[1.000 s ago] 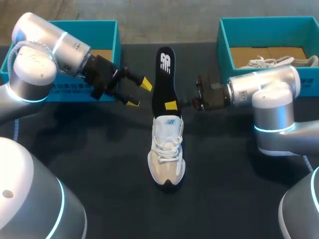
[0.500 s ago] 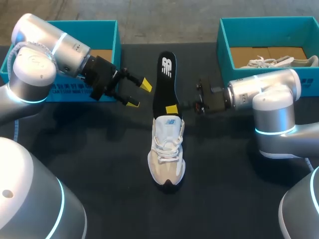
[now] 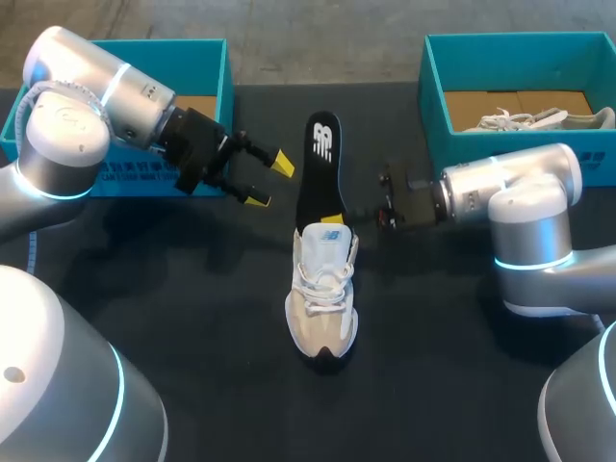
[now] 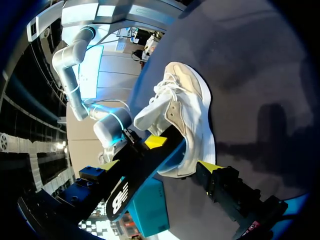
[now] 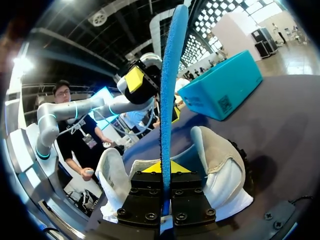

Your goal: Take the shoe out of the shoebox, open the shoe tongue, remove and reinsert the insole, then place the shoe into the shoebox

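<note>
Though head view shows it black, insole (image 5: 168,90) blue-edged, pinched by right fingers (image 5: 150,169).

Head camera looks down on the table (image 3: 192,318) from above and behind. Left wrist camera stands off at the shoe's (image 3: 322,298) ten o'clock; the right sits close, at perhaps two o'clock. All three share shoe and insole (image 3: 322,159).

At the frame's centre the sneaker (image 3: 322,294) is pale woven cloth with matt suede-like panels, the insole (image 3: 320,159) matt black with a blue foam edge, the upper-left shoebox (image 3: 197,67) and upper-right shoebox (image 3: 435,87) matt teal cardboard, the table (image 3: 192,289) dark and matt, the left arm (image 3: 72,106) and right arm (image 3: 529,207) smooth glossy silver.
</note>
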Controlling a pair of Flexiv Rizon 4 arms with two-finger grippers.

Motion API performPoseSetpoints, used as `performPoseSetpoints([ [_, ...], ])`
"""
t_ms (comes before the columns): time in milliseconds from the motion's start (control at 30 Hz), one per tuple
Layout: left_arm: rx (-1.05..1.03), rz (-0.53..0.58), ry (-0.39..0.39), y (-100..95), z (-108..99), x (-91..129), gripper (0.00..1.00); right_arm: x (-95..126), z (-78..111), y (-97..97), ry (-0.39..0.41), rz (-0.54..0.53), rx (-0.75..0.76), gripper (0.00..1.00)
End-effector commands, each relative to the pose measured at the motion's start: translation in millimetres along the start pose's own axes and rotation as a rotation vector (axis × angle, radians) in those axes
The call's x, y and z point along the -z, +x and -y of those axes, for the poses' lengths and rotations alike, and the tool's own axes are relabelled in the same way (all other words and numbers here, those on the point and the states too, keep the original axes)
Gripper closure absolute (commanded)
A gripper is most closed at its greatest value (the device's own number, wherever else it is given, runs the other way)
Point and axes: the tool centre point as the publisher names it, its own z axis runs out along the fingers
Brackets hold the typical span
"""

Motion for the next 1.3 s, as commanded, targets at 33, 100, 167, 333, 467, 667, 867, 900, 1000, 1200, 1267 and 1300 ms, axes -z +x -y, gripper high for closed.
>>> performPoseSetpoints([
  [33,-0.002,0.003,0.001,1.2,-0.8,-1.5,0.00,-3.3,5.1,3.5,0.002,0.006,-0.009,1.00],
  [100,-0.004,0.005,0.003,1.1,-0.5,-1.8,0.00,-4.4,8.4,4.3,0.005,0.005,-0.017,1.00],
  [167,-0.004,0.005,0.004,1.0,-0.2,-2.0,0.00,-4.9,10.1,4.8,0.007,0.004,-0.021,1.00],
  [333,-0.005,0.006,0.005,0.9,0.8,-2.1,0.00,-5.0,12.7,5.0,0.013,0.004,-0.030,1.00],
  [467,-0.007,0.006,0.007,0.3,1.1,-1.3,0.00,-4.0,8.6,3.7,0.008,0.008,-0.019,1.00],
  [667,-0.011,0.008,0.008,-0.6,0.9,-1.3,0.00,-3.6,7.0,2.5,0.005,0.010,-0.008,0.71],
  [867,-0.010,0.011,0.004,-0.6,1.3,-1.4,0.00,-3.8,5.5,5.1,0.005,0.009,-0.004,0.74],
  [900,-0.010,0.011,0.004,-0.7,1.7,-1.2,0.00,-3.8,5.4,5.2,0.005,0.010,-0.003,0.75],
  [1000,-0.008,0.012,0.004,0.2,3.0,-1.2,0.00,-3.1,2.5,6.8,-0.002,0.016,0.009,0.75],
  [1200,-0.009,0.014,0.009,0.5,3.0,-1.6,0.00,-1.2,-11.2,8.4,-0.010,0.022,0.040,0.73],
  [1267,-0.011,0.014,0.009,0.2,2.7,-1.7,0.00,-1.2,-13.7,6.2,-0.011,0.024,0.050,0.73],
  [1300,-0.011,0.014,0.009,0.0,2.5,-1.7,0.00,-1.0,-16.7,7.3,-0.011,0.025,0.054,0.72],
])
